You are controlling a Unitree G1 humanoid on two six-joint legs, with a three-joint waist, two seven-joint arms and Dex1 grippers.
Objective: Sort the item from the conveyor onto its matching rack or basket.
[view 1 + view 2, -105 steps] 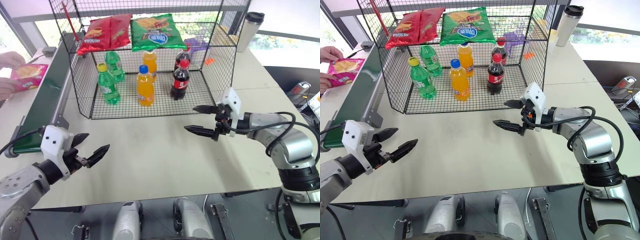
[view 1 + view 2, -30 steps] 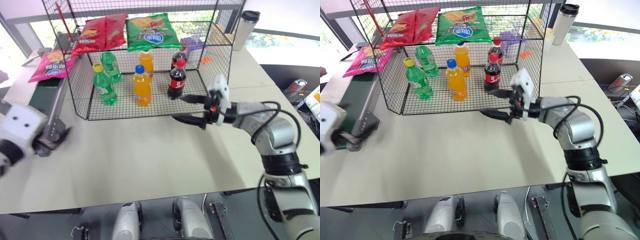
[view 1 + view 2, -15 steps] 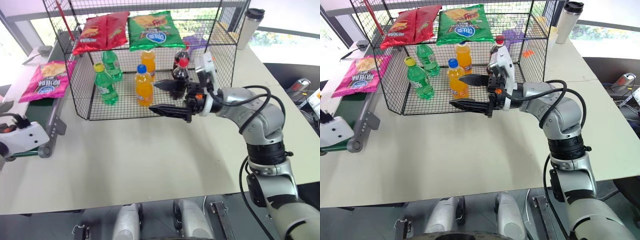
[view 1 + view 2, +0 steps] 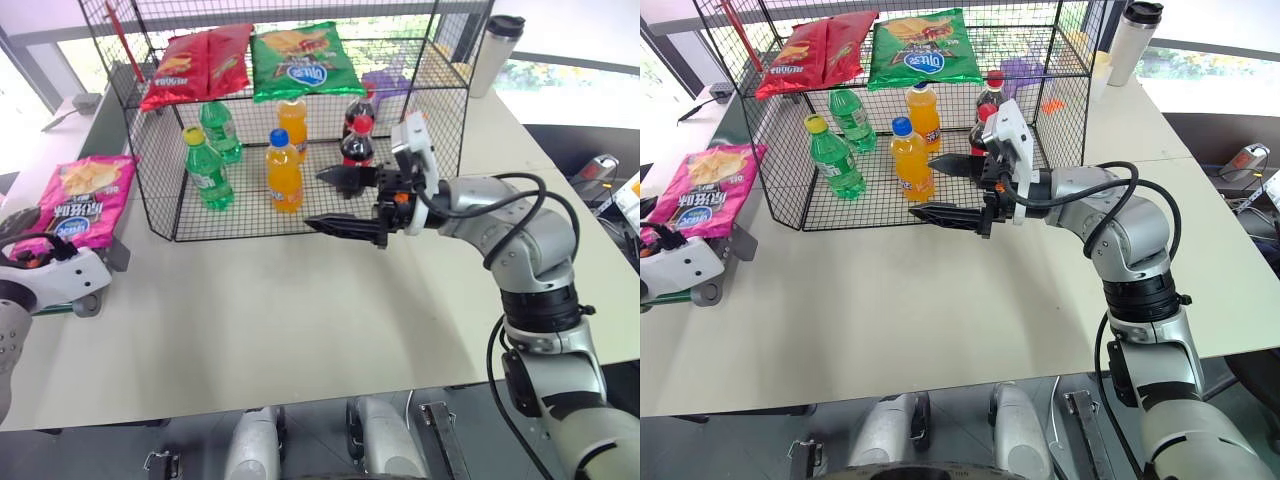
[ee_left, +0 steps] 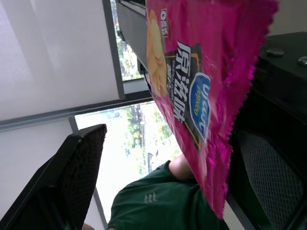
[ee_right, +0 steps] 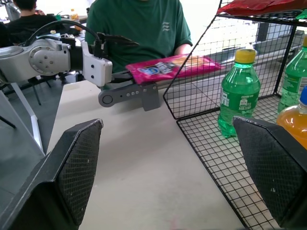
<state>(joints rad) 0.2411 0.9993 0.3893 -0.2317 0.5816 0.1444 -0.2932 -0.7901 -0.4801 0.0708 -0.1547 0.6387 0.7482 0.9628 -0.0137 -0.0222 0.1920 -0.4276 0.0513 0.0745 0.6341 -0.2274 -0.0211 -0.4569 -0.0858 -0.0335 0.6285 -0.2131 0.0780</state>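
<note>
Both grippers stand with their black fingers spread apart, the pink crisp bag's edge between the left one's and nothing between the right one's. At the far left edge of the left eye view, the left gripper (image 4: 25,228) sits just at the near end of the conveyor (image 4: 708,293), right below the pink crisp bag (image 4: 84,200). That magenta bag, with its yellow chips picture and blue logo, lies flat on the belt's near end in the left part of the frame, just outside the left wall of the black wire rack (image 4: 160,215). In the left wrist view the bag (image 5: 201,91) hangs across the upper right of the frame, close beside one mesh-padded finger (image 5: 76,172), with a person in a green shirt (image 5: 158,211) behind it; whether the finger touches the bag I cannot tell.

Near the middle of the left eye view, the right gripper (image 4: 345,200) points toward the left of the frame, held above the desk (image 4: 300,310) in front of the rack's open lower tier. On that mesh floor stand two green bottles (image 4: 205,170), two orange bottles (image 4: 283,172) and two cola bottles (image 4: 357,150). On the upper tier lie two red crisp bags (image 4: 195,62) and a green crisp bag (image 4: 300,60). A tall steel tumbler (image 4: 495,55) stands on the desk at the upper right, beyond the rack.
</note>
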